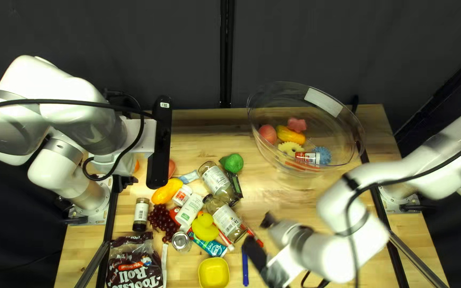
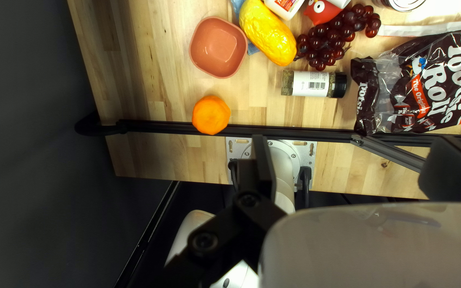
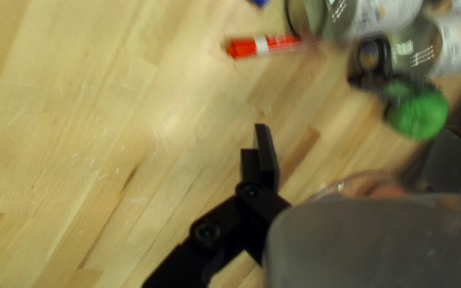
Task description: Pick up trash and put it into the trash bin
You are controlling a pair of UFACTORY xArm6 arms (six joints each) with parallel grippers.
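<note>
right end effector hangs open near two jars

In the top left view, a bowl at upper right has toy fruit in it, jars lie below centre, a bag lower left, a dish before a duck.

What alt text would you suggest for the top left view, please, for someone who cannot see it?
Two white robot arms reach over a cluttered wooden table. Jars, a yellow duck, grapes and a brown bag crowd its left half; farther right, a clear bowl holds bright toys and a small bottle.
</note>
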